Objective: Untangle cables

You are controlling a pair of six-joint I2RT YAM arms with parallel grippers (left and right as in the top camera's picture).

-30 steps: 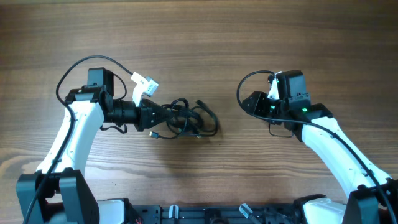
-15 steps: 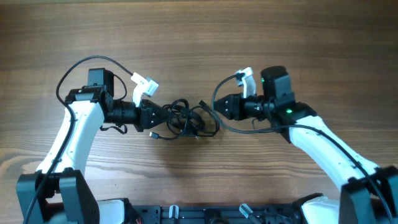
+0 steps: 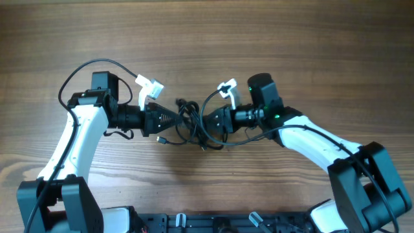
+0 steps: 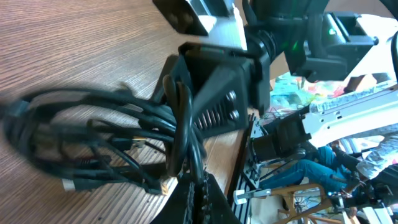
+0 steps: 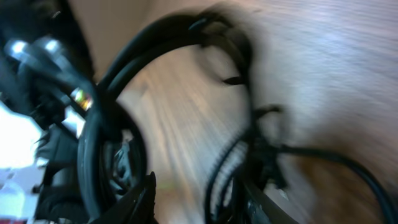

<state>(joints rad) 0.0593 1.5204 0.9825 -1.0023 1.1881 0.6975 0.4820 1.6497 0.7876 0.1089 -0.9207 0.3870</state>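
Note:
The cables (image 3: 191, 123) hang as one knotted black bundle above the wooden table (image 3: 207, 39), between my two arms. My left gripper (image 3: 173, 119) is shut on strands at the bundle's left side; in the left wrist view the strands (image 4: 180, 134) run up from between its closed fingers (image 4: 198, 190). My right gripper (image 3: 208, 122) is open at the bundle's right edge. In the blurred right wrist view its fingers (image 5: 202, 193) are spread, with a cable loop (image 5: 155, 50) arching in front and a strand (image 5: 227, 165) between them.
A small plug end (image 3: 160, 140) of the bundle sticks out toward the table's front. The white camera mounts (image 3: 150, 85) of both wrists are on either side of the bundle. The black robot base (image 3: 207, 223) runs along the front edge.
My right arm has swept left from the right side of the table to the bundle's right edge. My left gripper has stayed shut on the bundle.

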